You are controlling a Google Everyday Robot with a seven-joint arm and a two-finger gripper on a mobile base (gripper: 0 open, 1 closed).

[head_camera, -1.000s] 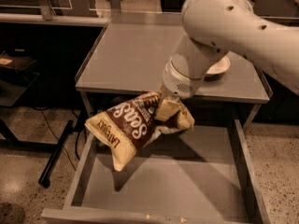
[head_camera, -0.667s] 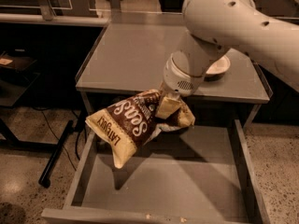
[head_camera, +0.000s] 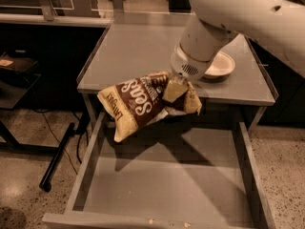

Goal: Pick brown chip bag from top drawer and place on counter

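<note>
Moved: since a second ago my fingers (head_camera: 171,90) have climbed, taking the crinkly brown chip bag with cream-yellow ends (head_camera: 140,104) up with them. Both now hang level with the front edge of the worktop, higher than before.
Fingers: clenched on the right part of the brown chip bag, just below my white wrist, with the foil bunched around them.
Bag: in the air and clear of the drawer bottom. I cannot tell whether it brushes the worktop's front edge. It stretches out to the left of my fingers and tilts downward, so its pale far end is its lowest point. The white script faces up.
Drawer: the wide shallow grey metal drawer (head_camera: 88,171) stands pulled out beneath my fingers, and the bag's shadow falls on its flat bottom.
Worktop: the flat matte grey metal worktop (head_camera: 133,46) lies behind my fingers.
Bowl: a white paper bowl (head_camera: 221,65) sits on the worktop near my fingers, behind them and to the right, partly hidden by my wrist.
Arm: my bulky white arm (head_camera: 248,13) reaches in from above and to the right of my fingers.
</note>
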